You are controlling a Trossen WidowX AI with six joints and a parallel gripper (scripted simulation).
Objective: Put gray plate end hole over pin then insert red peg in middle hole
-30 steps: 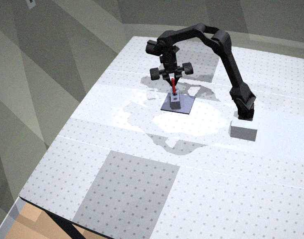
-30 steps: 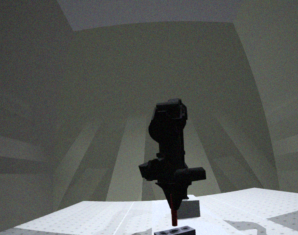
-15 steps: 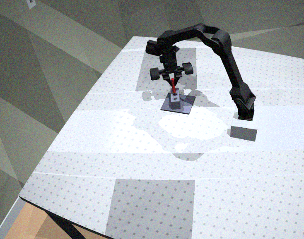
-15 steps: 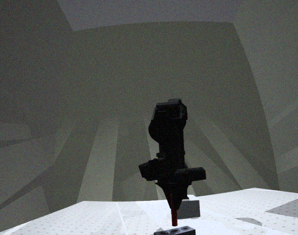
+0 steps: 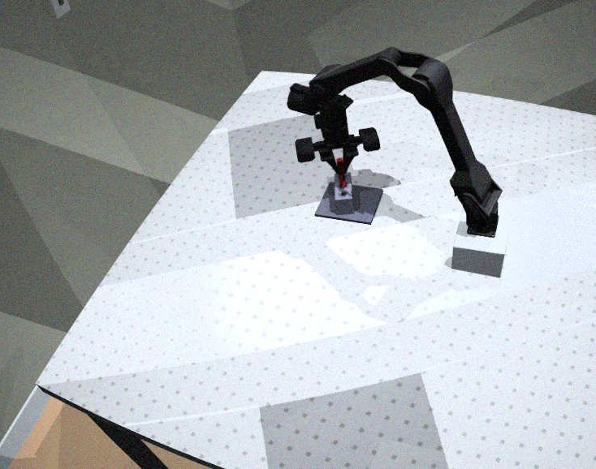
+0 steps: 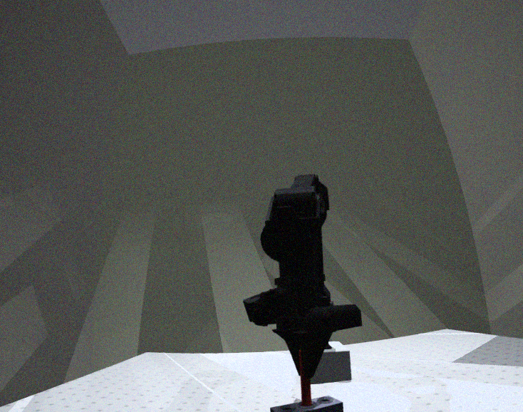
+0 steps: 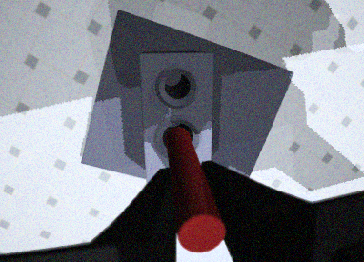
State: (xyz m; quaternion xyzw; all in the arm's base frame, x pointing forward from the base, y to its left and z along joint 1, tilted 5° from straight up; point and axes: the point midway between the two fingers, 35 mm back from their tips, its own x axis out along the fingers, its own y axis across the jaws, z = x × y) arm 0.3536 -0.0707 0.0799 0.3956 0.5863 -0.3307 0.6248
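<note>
Your end effector (image 7: pixel 191 197) is clamped on the peg (image 7: pixel 188 178), whose long axis runs down to the plate's (image 7: pixel 177 102) middle hole at frame centre; its tip seems just entered, though depth is unclear. Push straight along that axis.

a white table top dotted with small grey squares (image 5: pixel 268 323) carries sharp patches of light and shadow — around it rise faceted olive-grey walls (image 6: pixel 208 132), dim and angular.
</note>
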